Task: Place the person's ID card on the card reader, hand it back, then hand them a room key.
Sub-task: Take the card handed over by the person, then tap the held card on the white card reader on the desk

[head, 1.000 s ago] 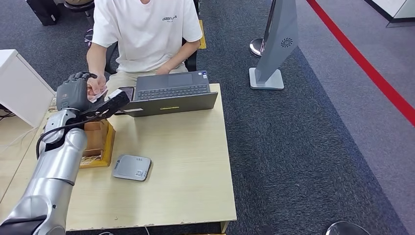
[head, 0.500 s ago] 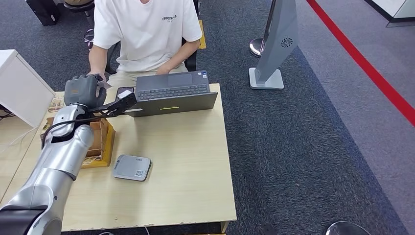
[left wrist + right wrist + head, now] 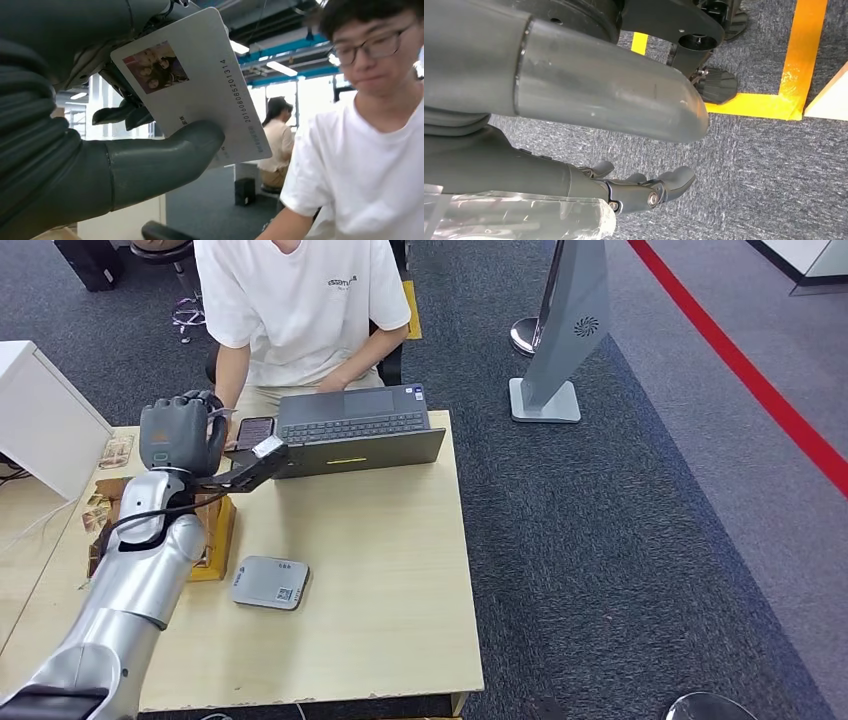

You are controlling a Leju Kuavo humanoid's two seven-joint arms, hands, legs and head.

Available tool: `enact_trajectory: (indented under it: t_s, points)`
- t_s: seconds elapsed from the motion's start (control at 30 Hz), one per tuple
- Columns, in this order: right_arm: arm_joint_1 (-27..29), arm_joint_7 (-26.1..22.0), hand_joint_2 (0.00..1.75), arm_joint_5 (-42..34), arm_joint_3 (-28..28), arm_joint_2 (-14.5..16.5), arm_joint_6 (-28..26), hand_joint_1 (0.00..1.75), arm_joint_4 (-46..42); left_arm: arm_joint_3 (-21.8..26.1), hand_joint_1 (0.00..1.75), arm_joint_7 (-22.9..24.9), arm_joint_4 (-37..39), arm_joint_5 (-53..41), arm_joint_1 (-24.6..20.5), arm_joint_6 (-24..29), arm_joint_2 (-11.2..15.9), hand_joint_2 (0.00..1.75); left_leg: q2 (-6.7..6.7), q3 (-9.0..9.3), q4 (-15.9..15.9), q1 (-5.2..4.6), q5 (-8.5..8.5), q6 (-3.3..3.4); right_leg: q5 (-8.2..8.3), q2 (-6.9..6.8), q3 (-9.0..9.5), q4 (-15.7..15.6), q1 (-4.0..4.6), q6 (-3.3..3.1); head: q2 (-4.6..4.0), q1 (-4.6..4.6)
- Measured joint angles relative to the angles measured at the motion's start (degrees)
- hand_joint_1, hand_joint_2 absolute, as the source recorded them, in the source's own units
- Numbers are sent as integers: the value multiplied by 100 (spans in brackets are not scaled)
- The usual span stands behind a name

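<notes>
My left hand (image 3: 180,432) is raised at the table's far left corner, close to the seated person (image 3: 300,300) in a white T-shirt. It pinches a white ID card (image 3: 192,85) with a small photo and a printed number between thumb and fingers. The grey card reader (image 3: 269,582) lies flat on the table, nearer to me than the hand. A wooden box (image 3: 205,525) stands under my forearm, left of the reader. My right hand (image 3: 639,192) hangs over the carpet, fingers spread, holding nothing.
An open laptop (image 3: 350,430) sits at the table's far edge with a phone (image 3: 253,430) beside it. A white cabinet (image 3: 40,420) stands left of the table (image 3: 400,580). A grey sign stand (image 3: 560,330) is on the carpet to the right.
My left hand has shifted right, carrying the ID card. The person's arm has pulled away from my hand.
</notes>
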Motion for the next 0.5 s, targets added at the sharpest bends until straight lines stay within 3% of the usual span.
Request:
enact_trajectory:
  t_s: [0.33, 0.5]
  points:
    - [104, -95, 0, -147, -112, -23, -71, 0, 0, -487, 175, 52, -2273, -381, 1290, 274, -160, 175, -1, -6, 0, 0, -2, 0, 0, -3, -6, -1, -1, 0, 0, 1]
    - [132, -126, 0, -213, -160, -42, -78, 0, 0, -661, 175, 4, -3029, -485, 1680, 378, -198, 175, 4, -5, 0, 0, -2, 0, 0, 1, -7, -1, -1, 0, 0, -1]
